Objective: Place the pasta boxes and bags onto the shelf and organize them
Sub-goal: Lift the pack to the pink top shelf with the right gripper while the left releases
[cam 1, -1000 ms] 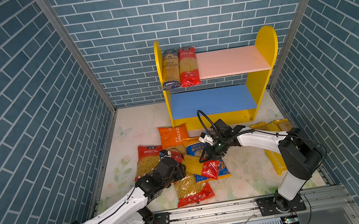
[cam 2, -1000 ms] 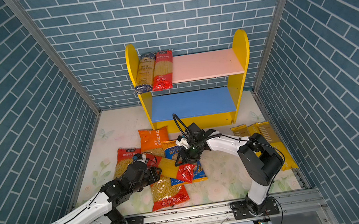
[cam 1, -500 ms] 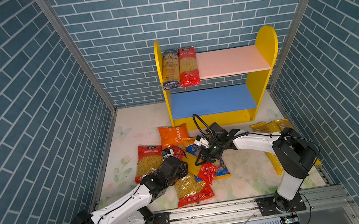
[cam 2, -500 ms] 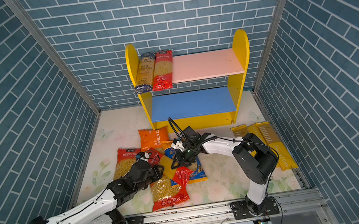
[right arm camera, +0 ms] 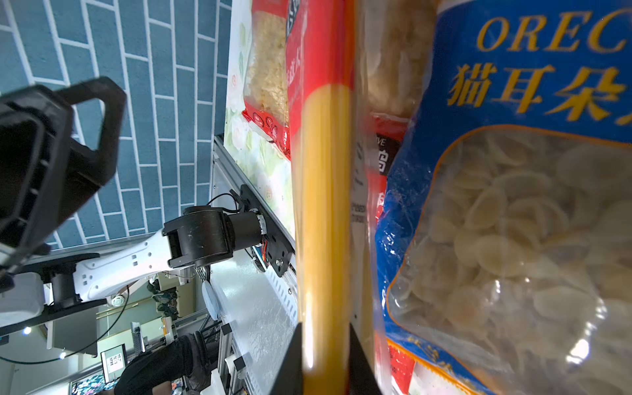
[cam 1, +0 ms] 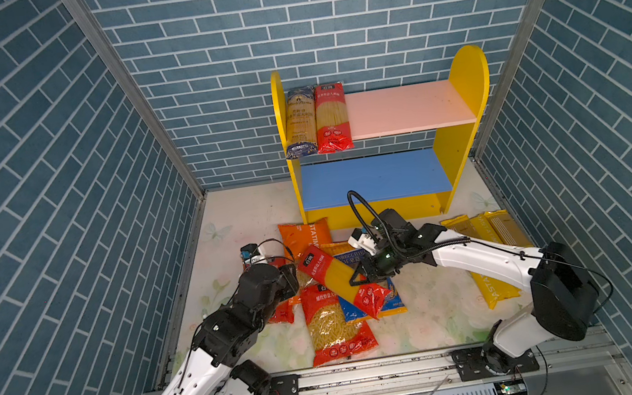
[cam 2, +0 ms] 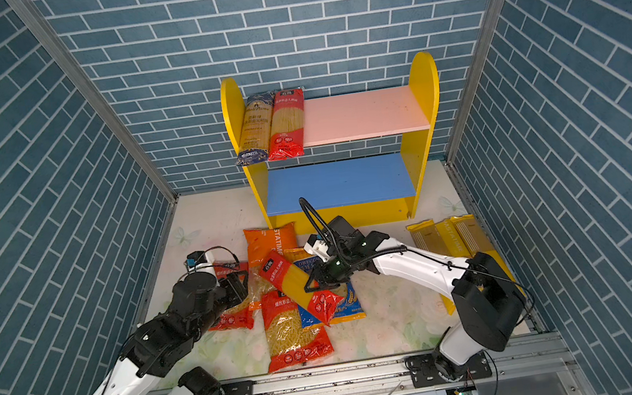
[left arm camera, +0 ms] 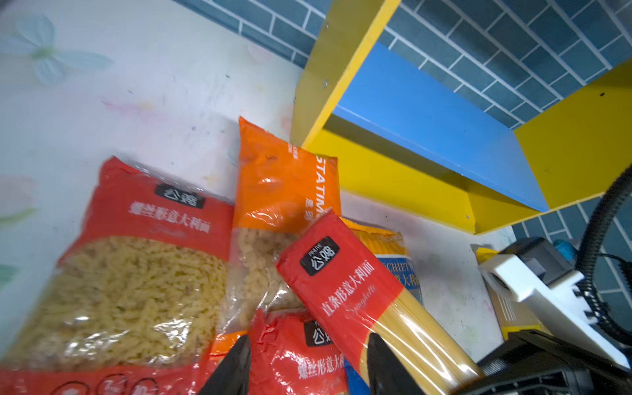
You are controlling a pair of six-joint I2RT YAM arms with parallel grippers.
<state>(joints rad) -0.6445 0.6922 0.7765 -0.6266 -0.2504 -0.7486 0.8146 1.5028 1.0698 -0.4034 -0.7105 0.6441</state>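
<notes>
**Red spaghetti pack clamped by the right gripper**

In both top views the red spaghetti pack [cam 1: 334,282] is seen at lower centre, slanted across other bags. Its clear yellow middle is pinched between the closed-in jaws of the right gripper [cam 1: 359,278]. The same grip is shown in the right wrist view, where a finger [right arm camera: 290,366] is pressed on either side of the pack.

Under the pack a blue bag [cam 1: 345,255] and a red bag [cam 1: 334,326] are laid. An orange bag [cam 1: 303,236] is placed just above them, near the foot of the shelf [cam 1: 466,72].

The left gripper [cam 1: 291,279] is held just left of the pack's red end, jaws parted and nothing grasped. In the left wrist view its fingers [left arm camera: 232,369] are spread over the red bag's top. A second red bag [cam 2: 234,317] is partly hidden under that arm. Three yellow packs [cam 1: 478,232] are laid side by side at lower right.

On the shelf, at upper centre, a dark blue pack [cam 1: 298,121] and another red pack [cam 1: 331,114] are set side by side at the left end of the pink board [cam 1: 406,108].
</notes>
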